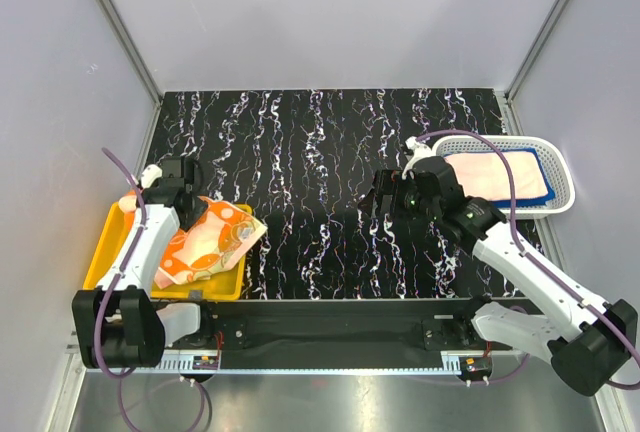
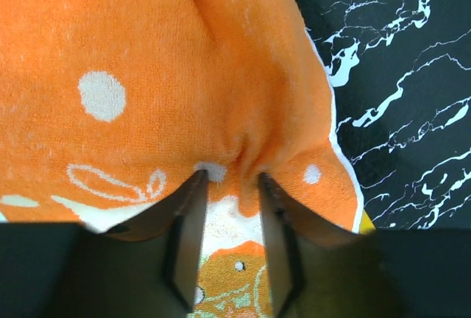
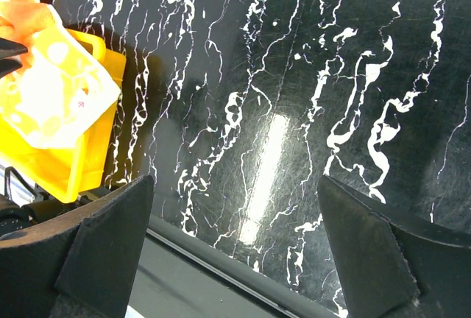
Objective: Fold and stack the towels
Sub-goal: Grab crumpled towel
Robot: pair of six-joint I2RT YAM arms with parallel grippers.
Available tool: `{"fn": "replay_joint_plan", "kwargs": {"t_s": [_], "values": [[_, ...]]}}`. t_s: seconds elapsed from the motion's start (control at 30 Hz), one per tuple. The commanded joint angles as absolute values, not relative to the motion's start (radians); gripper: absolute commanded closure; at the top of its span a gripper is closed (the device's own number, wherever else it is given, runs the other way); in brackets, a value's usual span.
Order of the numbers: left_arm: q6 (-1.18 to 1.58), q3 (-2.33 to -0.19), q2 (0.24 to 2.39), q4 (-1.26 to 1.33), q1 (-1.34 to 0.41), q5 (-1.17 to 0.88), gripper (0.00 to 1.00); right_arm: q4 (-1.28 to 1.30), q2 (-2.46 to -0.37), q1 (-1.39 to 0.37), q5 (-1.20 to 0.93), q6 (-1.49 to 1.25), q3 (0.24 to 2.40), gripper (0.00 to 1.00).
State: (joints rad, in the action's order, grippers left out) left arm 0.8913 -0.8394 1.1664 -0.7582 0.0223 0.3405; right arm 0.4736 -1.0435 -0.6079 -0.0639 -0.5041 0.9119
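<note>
L gripper (image 2: 228,179) pinches only a thin pucker of orange towel (image 2: 147,53) in yellow bin (image 1: 98,257) at left, R gripper (image 3: 235,193) agape, empty: shallow bite could slip on lift.

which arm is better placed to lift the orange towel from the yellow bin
Left. The left gripper straddles a bunched ridge of the orange towel in the yellow bin; the right gripper hangs open over the table, well away.

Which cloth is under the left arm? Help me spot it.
Find the yellow bin at the table's near-left edge. The orange towel spills over its right rim, pinched by the left gripper. Only it carries white dots and drawings.
</note>
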Motion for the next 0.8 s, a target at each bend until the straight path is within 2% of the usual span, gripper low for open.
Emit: {"fn": "replay_joint_plan", "kwargs": {"t_s": [0.0, 0.03, 0.17, 0.2, 0.5, 0.77], "values": [[0.881, -0.839, 1.17, -0.718, 0.037, 0.351, 0.68, 0.439, -1.019, -0.614, -0.08, -0.485, 0.91, 0.0], [0.874, -0.841, 1.169, -0.724, 0.037, 0.348, 0.79, 0.439, -1.016, -0.612, -0.081, -0.485, 0.908, 0.0], [0.853, -0.851, 1.154, -0.73, 0.043, 0.357, 0.98, 0.433, -1.015, -0.614, -0.083, -0.486, 0.907, 0.0], [0.844, -0.853, 1.146, -0.732, 0.041, 0.362, 1.0, 0.433, -1.015, -0.614, -0.083, -0.485, 0.905, 0.0], [0.79, -0.876, 1.1, -0.724, 0.041, 0.316, 1.0, 0.431, -1.019, -0.614, -0.083, -0.488, 0.904, 0.0], [0.719, -1.063, 0.956, -0.814, 0.005, 0.324, 1.0, 0.434, -1.023, -0.612, -0.075, -0.494, 0.92, 0.0]]}}
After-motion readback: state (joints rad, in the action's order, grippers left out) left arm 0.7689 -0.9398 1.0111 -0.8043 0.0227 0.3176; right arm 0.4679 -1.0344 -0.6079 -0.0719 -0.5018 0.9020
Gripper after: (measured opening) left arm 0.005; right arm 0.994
